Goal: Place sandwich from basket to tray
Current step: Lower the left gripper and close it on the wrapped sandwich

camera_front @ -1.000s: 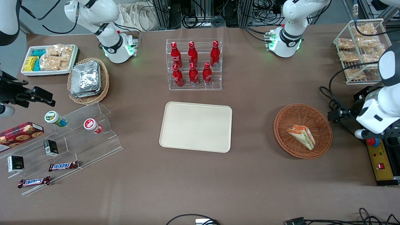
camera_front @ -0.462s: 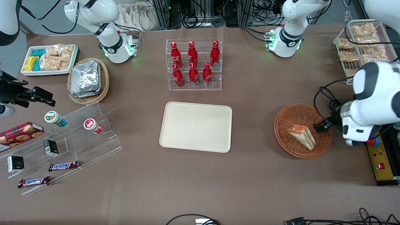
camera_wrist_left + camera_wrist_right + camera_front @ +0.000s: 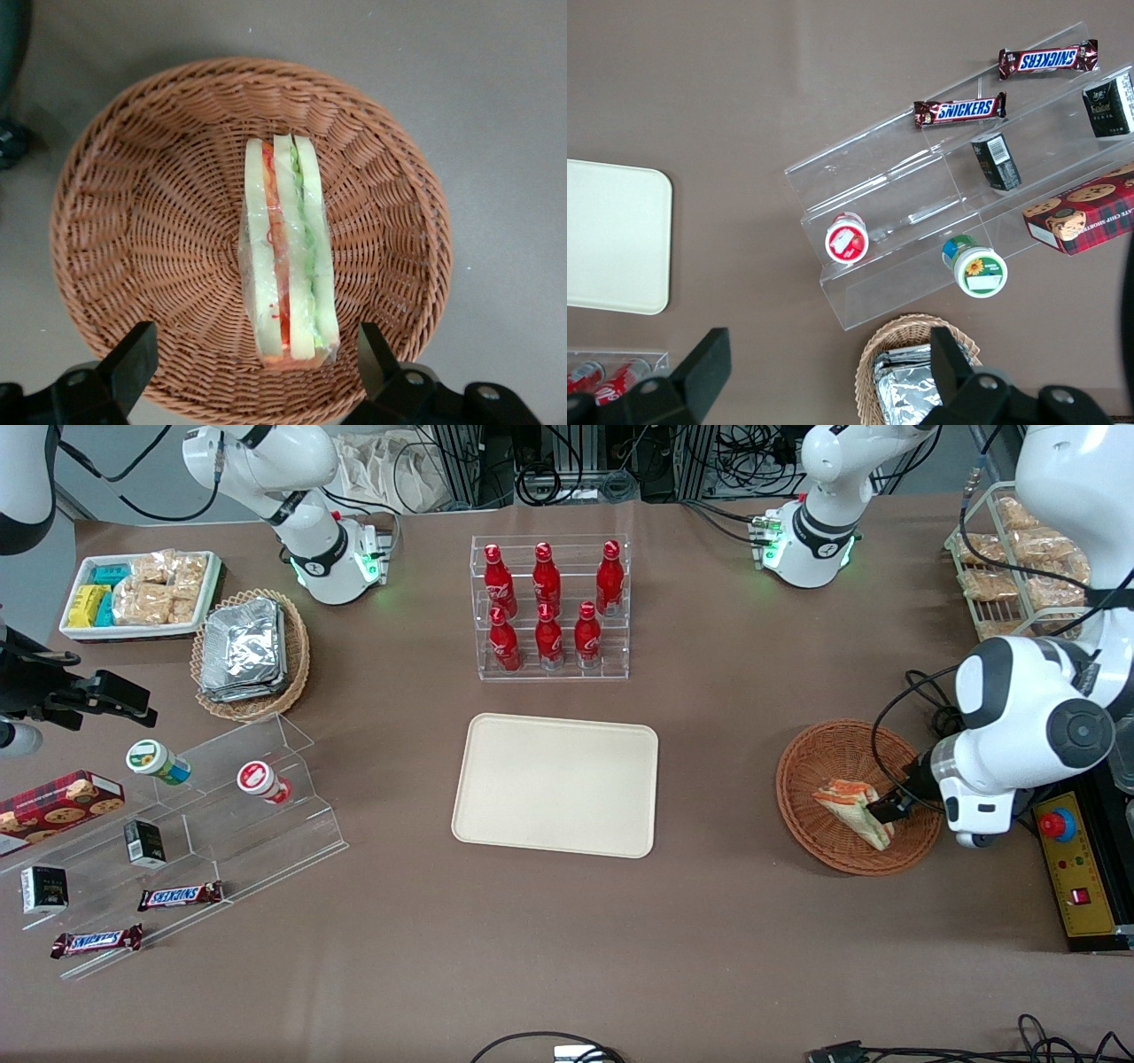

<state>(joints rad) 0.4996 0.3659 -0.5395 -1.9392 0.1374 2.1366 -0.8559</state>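
The sandwich (image 3: 852, 808) is a wrapped triangular wedge with pale bread and orange-red and green layers. It lies in the round reddish-brown wicker basket (image 3: 819, 755) toward the working arm's end of the table. It also shows in the left wrist view (image 3: 288, 252), in the basket (image 3: 133, 230). My left gripper (image 3: 886, 808) hangs well above the basket, over the sandwich's wide end. In the left wrist view the gripper (image 3: 252, 367) is open, its fingers (image 3: 133, 359) standing apart on either side of the sandwich's end. The cream tray (image 3: 556, 784) lies empty mid-table.
A clear rack of red bottles (image 3: 549, 607) stands farther from the front camera than the tray. A wire rack of snack packs (image 3: 1019, 567) and a yellow control box (image 3: 1076, 868) sit near the basket. A clear stepped stand with snacks (image 3: 177, 833) and an oval foil-pack basket (image 3: 251, 651) lie toward the parked arm's end.
My left arm has swung in from the table's edge and come down over the basket; the gripper now sits above the sandwich's wide end. The sandwich has not moved.
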